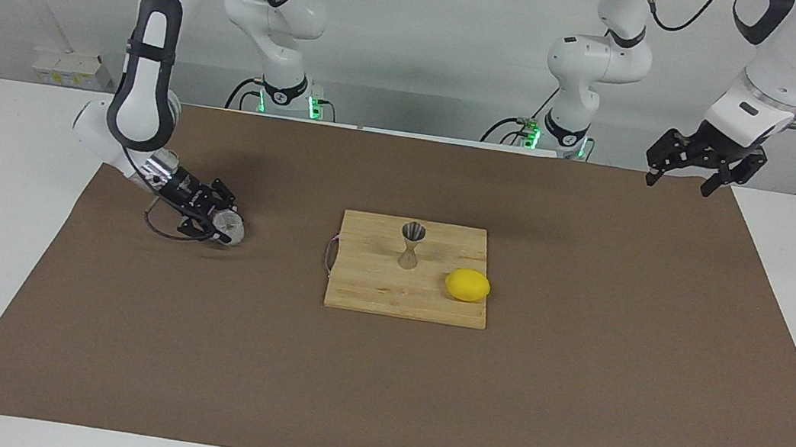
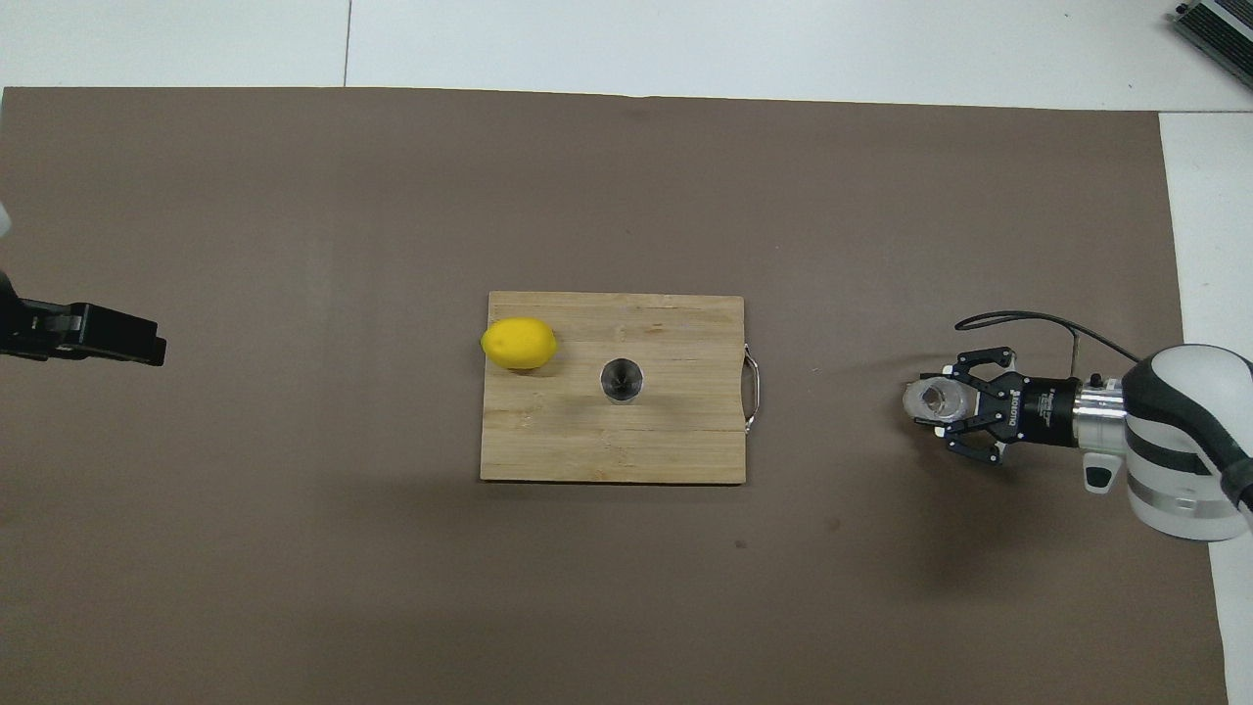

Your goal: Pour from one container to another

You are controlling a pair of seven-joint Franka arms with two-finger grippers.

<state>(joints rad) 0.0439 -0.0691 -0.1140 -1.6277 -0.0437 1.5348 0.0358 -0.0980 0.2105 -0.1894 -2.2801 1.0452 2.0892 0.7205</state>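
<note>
The clear textured glass cup (image 1: 230, 227) sits low at the brown mat, toward the right arm's end of the table; it also shows in the overhead view (image 2: 930, 399). My right gripper (image 1: 220, 222) reaches in at a slant, and its fingers close around the cup's sides (image 2: 942, 401). The steel hourglass jigger (image 1: 411, 244) stands upright on the wooden board, mouth up (image 2: 622, 380). My left gripper (image 1: 682, 180) hangs open and empty above the mat's corner at the left arm's end, waiting (image 2: 117, 338).
A wooden cutting board (image 1: 374, 290) lies mid-table, with a metal handle (image 2: 752, 384) on its side toward the right arm. A yellow lemon (image 1: 467, 285) rests on the board's edge beside the jigger (image 2: 520, 344). A brown mat (image 1: 574, 401) covers the table.
</note>
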